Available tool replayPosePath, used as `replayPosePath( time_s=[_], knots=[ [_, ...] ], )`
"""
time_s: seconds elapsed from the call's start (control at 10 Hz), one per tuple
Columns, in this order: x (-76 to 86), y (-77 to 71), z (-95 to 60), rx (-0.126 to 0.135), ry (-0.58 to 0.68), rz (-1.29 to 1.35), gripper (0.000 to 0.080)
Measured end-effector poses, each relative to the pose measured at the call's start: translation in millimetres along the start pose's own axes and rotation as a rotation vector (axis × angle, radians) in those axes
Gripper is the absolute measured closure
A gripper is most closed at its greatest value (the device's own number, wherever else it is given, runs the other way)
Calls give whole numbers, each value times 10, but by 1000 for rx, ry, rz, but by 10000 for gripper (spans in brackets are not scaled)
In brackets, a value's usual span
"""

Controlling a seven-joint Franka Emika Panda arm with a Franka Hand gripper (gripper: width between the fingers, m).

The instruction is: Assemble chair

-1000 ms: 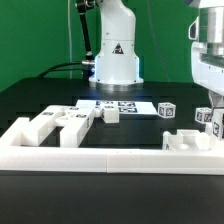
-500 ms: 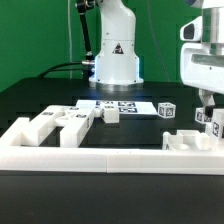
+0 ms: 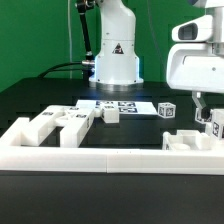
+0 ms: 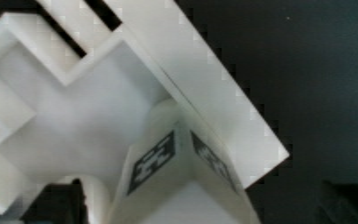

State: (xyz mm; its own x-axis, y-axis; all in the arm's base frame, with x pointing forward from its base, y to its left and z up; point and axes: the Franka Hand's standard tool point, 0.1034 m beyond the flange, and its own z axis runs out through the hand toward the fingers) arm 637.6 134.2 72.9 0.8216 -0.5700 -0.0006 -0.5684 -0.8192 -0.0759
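Note:
My gripper (image 3: 209,104) hangs at the exterior view's right, open, one dark finger (image 3: 197,101) showing; the other is cut off by the frame edge. Just below it stands a white chair part with black tags (image 3: 210,119), free of the finger. The wrist view shows this tagged part (image 4: 163,160) very close, with larger white chair pieces (image 4: 87,90) behind it. Several loose white chair parts (image 3: 62,122) lie at the exterior view's left. A small white block (image 3: 112,115) and a tagged cube-like part (image 3: 167,110) sit near the middle.
The marker board (image 3: 120,103) lies in front of the robot base (image 3: 117,60). A white bracket (image 3: 188,141) stands under the gripper. A long low white wall (image 3: 100,159) runs along the table's front edge.
The jaws have spread and let go of the tagged part. The hand has turned, and looks larger now.

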Motion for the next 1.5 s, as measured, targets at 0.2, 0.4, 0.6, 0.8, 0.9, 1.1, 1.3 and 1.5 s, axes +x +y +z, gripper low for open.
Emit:
replayPosePath(
  time_s=[0.2, 0.4, 0.6, 0.8, 0.9, 1.1, 1.3, 1.5],
  knots=[
    [-7, -13, -2, -5, 4, -143, 151],
    [5, 0, -3, -8, 6, -305, 151],
    [12, 9, -1, -15, 8, -424, 151],
    [12, 10, 1, -16, 8, -421, 276],
    [22, 23, 1, -18, 9, -421, 415],
    [56, 71, 3, -27, 12, -411, 501],
    [71, 86, 1, -29, 14, -382, 501],
    [93, 133, -3, -34, 15, -274, 502]
  ],
)
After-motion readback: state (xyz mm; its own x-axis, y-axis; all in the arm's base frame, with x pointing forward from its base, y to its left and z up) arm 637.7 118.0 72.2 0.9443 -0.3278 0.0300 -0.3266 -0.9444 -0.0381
